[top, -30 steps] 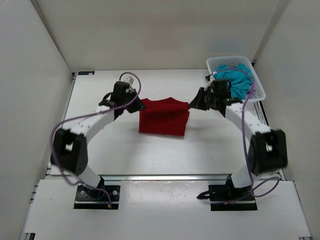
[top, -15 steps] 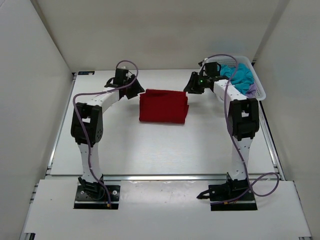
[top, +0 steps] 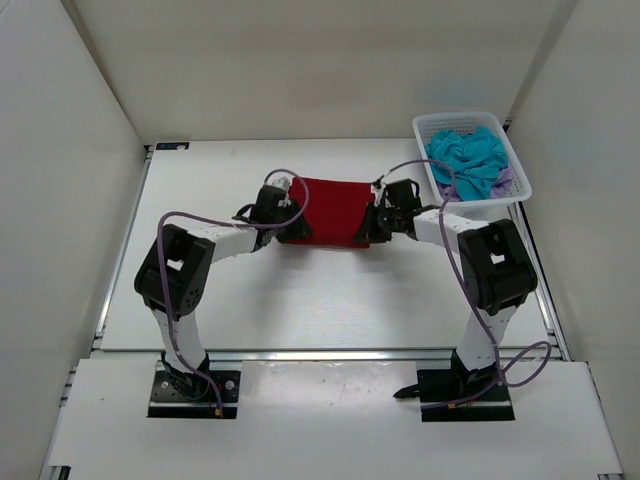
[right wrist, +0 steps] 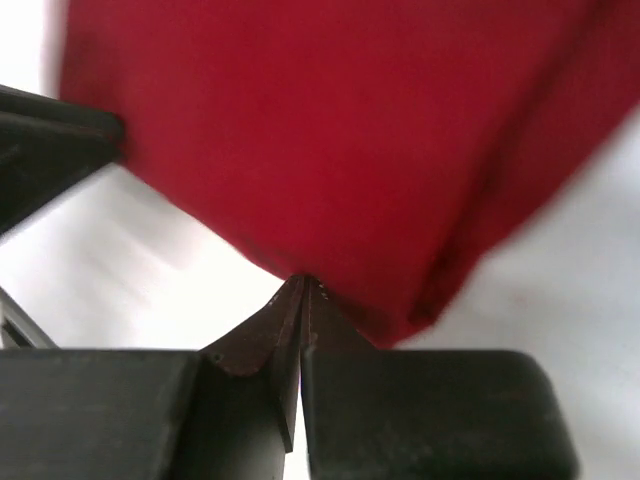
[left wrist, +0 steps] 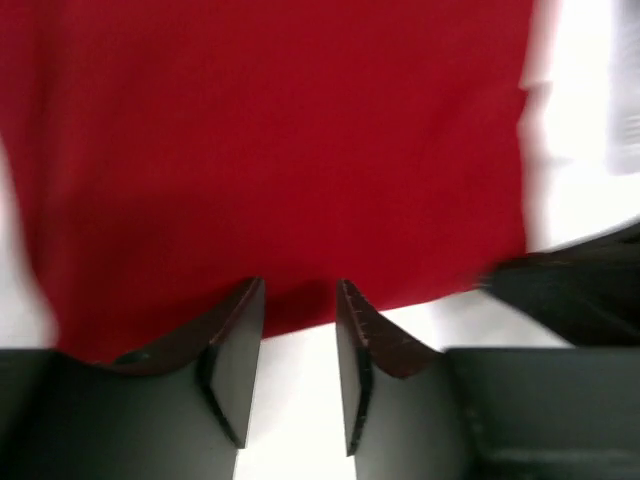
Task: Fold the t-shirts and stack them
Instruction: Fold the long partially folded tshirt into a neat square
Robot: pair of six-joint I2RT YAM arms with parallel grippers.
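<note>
Your folded t-shirt (top: 333,205) mid-table (top: 300,300), left gripper (top: 290,226) at its near left corner, right gripper (top: 371,226) at its near right corner, basket (top: 470,117) back right, crumpled t-shirts (top: 468,160) inside it.

table front (top: 330,300) open | basket (top: 455,117) blocks far-right corner | red t-shirt (top: 335,210) mid-table

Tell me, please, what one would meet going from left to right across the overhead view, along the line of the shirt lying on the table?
left gripper → red t-shirt → right gripper → white basket
</note>
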